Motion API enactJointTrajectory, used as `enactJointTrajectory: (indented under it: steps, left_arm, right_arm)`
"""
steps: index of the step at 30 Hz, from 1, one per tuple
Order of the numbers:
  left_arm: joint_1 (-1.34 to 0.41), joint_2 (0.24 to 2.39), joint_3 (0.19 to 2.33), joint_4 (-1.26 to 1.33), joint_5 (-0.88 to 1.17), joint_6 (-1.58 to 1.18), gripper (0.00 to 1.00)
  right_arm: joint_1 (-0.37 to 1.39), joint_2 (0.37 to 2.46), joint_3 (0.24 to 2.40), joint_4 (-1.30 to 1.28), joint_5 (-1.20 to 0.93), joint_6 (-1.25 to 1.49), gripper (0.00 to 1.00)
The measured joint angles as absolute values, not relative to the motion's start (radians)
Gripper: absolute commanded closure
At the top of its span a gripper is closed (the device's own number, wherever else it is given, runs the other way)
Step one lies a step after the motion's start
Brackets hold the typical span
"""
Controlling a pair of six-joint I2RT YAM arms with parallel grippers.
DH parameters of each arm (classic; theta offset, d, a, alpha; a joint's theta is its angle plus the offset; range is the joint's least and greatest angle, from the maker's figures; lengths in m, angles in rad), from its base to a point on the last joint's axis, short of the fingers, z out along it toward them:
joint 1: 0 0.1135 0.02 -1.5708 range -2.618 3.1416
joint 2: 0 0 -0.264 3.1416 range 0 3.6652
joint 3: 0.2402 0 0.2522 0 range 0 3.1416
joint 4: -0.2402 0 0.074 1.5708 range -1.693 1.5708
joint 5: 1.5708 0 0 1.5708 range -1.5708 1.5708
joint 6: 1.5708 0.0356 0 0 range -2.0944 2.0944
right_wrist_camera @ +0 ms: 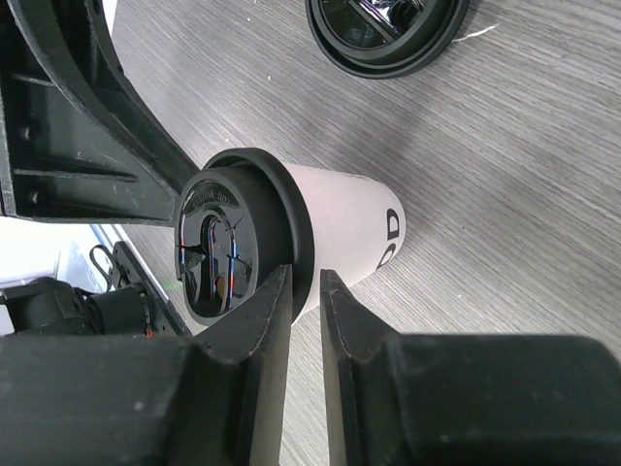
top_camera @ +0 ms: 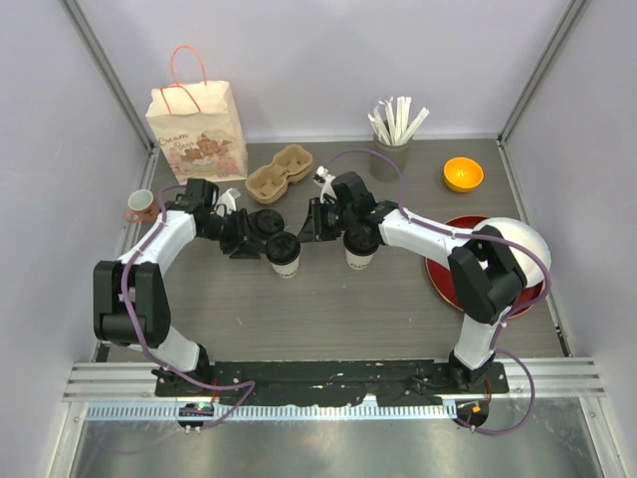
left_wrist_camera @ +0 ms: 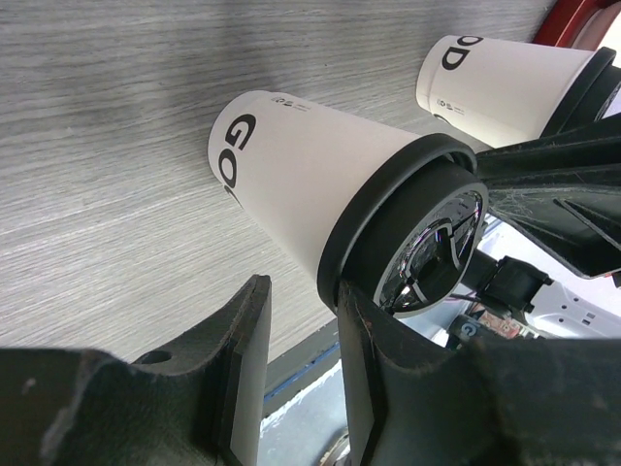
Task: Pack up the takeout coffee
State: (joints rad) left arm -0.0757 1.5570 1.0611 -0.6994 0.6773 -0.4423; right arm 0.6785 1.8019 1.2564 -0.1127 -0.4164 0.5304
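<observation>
Two cream-white paper cups with black lids stand mid-table. The left cup (top_camera: 284, 252) fills the left wrist view (left_wrist_camera: 301, 175) and the right wrist view (right_wrist_camera: 340, 228). The right cup (top_camera: 359, 246) shows behind it (left_wrist_camera: 505, 87). My left gripper (top_camera: 249, 237) is open (left_wrist_camera: 301, 291); its right finger (left_wrist_camera: 378, 369) touches the left cup's lid rim, and nothing is between the jaws. My right gripper (top_camera: 311, 227) is almost shut and empty (right_wrist_camera: 306, 282), its tips at the edge of that same lid.
A loose black lid (top_camera: 265, 221) lies behind the left cup, also in the right wrist view (right_wrist_camera: 388, 34). At the back are a paper bag (top_camera: 197, 129), a cardboard cup carrier (top_camera: 280, 171), a straw holder (top_camera: 393, 144) and an orange bowl (top_camera: 463, 174). A pinkish mug (top_camera: 140, 205) stands at the left, a red plate (top_camera: 443, 279) at the right.
</observation>
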Motion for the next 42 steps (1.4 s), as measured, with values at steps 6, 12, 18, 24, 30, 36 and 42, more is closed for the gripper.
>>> enactJointTrajectory:
  steps: [6,12,18,24,30,36,42]
  left_arm:
    - [-0.076,1.559,1.063,-0.702,0.68,-0.442,0.59]
    - [-0.076,1.567,1.084,-0.719,0.673,-0.438,0.6]
    - [-0.076,1.567,1.092,-0.723,0.673,-0.438,0.61]
    - [-0.068,1.57,1.103,-0.743,0.655,-0.414,0.59]
    - [-0.068,1.581,1.188,-0.799,0.608,-0.353,0.53]
    - [-0.07,1.581,1.227,-0.825,0.585,-0.296,0.52]
    - [-0.07,1.584,1.219,-0.832,0.589,-0.281,0.53]
  right_arm:
    - [0.681,1.802,1.256,-0.112,-0.413,0.522,0.78]
    - [0.684,1.802,1.259,-0.113,-0.402,0.509,0.88]
    - [0.696,1.802,1.266,-0.114,-0.368,0.492,0.95]
    - [0.717,1.798,1.281,-0.135,-0.34,0.469,0.93]
    - [0.741,1.798,1.305,-0.195,-0.31,0.443,0.91]
    - [0.765,1.798,1.305,-0.244,-0.316,0.436,0.9]
    - [0.767,1.798,1.306,-0.244,-0.32,0.436,0.9]
